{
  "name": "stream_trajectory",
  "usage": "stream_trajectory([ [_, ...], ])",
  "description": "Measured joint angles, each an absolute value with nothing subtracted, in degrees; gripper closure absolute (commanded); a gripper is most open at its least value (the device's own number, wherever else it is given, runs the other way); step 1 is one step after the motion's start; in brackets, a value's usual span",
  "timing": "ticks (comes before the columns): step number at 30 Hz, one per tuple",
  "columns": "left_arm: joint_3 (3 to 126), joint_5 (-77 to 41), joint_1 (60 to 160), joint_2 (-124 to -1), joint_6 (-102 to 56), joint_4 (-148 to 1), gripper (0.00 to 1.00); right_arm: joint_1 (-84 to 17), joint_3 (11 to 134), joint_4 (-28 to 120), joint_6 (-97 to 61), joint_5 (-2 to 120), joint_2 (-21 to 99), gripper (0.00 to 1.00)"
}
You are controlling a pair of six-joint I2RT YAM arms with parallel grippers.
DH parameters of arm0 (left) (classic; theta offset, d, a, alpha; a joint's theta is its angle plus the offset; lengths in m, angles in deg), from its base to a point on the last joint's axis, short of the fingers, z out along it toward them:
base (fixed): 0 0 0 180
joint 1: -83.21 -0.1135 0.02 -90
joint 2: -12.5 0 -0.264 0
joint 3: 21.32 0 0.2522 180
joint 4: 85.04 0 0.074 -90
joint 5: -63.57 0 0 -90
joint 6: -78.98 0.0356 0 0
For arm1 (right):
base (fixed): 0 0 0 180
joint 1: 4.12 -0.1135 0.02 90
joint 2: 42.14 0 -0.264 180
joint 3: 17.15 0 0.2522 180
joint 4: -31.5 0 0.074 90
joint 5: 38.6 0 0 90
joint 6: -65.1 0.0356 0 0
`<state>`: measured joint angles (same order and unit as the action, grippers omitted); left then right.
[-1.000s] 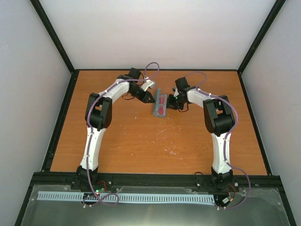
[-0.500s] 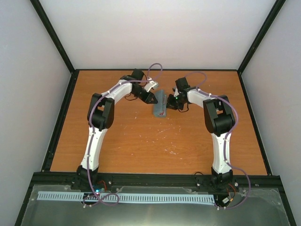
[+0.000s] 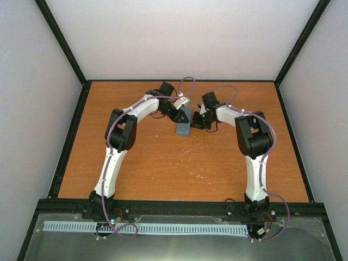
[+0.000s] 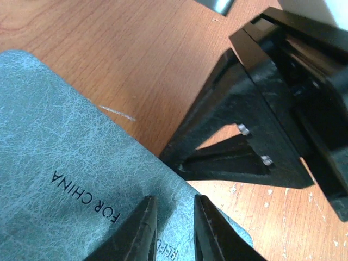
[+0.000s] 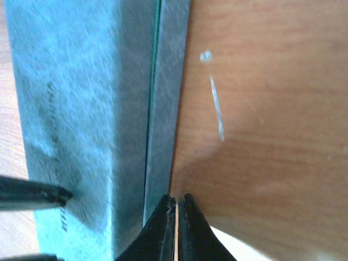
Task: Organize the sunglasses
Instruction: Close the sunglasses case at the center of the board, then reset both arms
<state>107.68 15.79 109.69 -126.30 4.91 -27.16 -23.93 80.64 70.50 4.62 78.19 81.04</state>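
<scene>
- I am reading this as the closing step: the grey-blue oblong leather-look case [image 3: 184, 128] is lying shut on the orange wooden worktop [image 3: 163, 163], toward the far edge and about midway between the left and right edges.
- I am not seeing the red-pink sunglasses in any view. I am judging that they are sitting inside the case, hidden, so I cannot say how they look or lie.
- My left hand [image 4: 174, 200] is hovering over or resting on the lid near one end. Its fingers are parted by a narrow gap and are pinching nothing, and one tip is appearing to touch the lid in the right wrist view.
- My right hand [image 5: 175, 200] is pressing its fingers together, empty, with the tips just at the case's long side wall and low to the worktop, seemingly bracing it.
- The case is showing a mottled surface with dark printed lettering. The seam between lid and base is looking thin and even.
- Next I am expecting to confirm that the lid is fully seated, then lift both hands straight away without dragging the case.
</scene>
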Motion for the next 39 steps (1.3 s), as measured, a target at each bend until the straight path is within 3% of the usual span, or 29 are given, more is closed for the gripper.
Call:
stream_trajectory([
  [6,106.50,13.63,109.49,-124.84,5.63,-27.31,0.78,-23.69,77.67,73.78,3.72,75.48,76.62,0.84],
  [8,104.91,12.55,108.97,-123.00,6.17,-27.11,0.72,-22.94,77.14,76.14,3.05,73.47,73.65,0.72],
  [9,104.14,12.25,108.71,-121.98,6.39,-27.11,0.64,-22.42,76.94,77.18,2.81,72.42,71.96,0.60],
  [10,103.07,11.94,108.22,-120.36,6.48,-27.22,0.44,-21.79,76.70,78.08,2.63,71.48,70.11,0.48],
  [12,100.97,11.27,106.48,-116.43,6.59,-27.75,0.09,-19.80,75.87,79.52,2.22,70.32,65.45,0.39],
  [13,100.14,11.07,105.32,-114.35,6.52,-28.12,0.01,-18.70,75.50,79.83,2.61,70.06,63.68,0.36],
  [17,95.55,10.96,97.84,-104.84,6.00,-31.94,0.01,-12.96,72.90,80.64,2.89,69.49,56.82,0.29],
  [24,78.42,10.89,82.43,-89.76,3.86,-44.75,0.00,-8.30,72.88,86.56,2.04,66.06,55.31,0.29],
  [30,64.89,11.24,83.20,-82.68,3.40,-48.32,0.01,-8.19,72.94,91.63,1.98,63.15,57.12,0.29],
  [39,60.04,9.47,83.64,-80.86,3.31,-49.23,0.01,-7.93,73.05,93.18,3.92,62.80,60.56,0.29],
])
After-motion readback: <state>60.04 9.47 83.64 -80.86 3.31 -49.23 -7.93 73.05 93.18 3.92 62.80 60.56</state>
